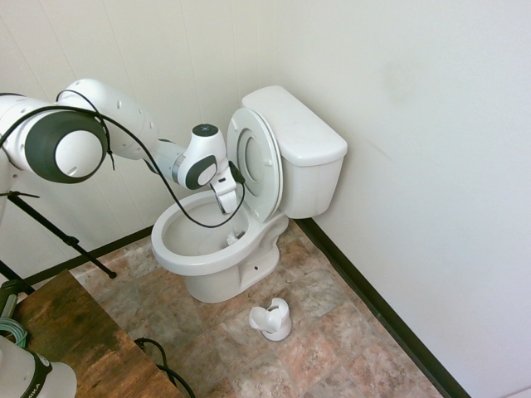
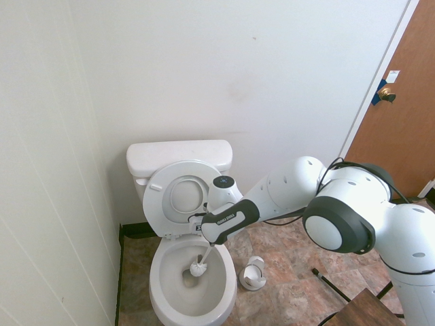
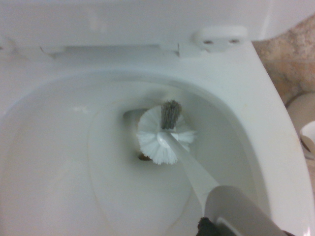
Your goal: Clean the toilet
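White walls and a brown tiled floor (image 1: 332, 332) enclose the bathroom corner. Over the bowl, the end effector (image 1: 225, 201) is pointed down and clamped on the handle of a white toilet brush (image 2: 200, 267), whose bristle head is seen low in the bowl near the drain. Around it, the toilet (image 1: 217, 269) is set against the back wall, seat and lid raised. Beside its base, a small white brush holder (image 1: 272, 320) is left on the floor.
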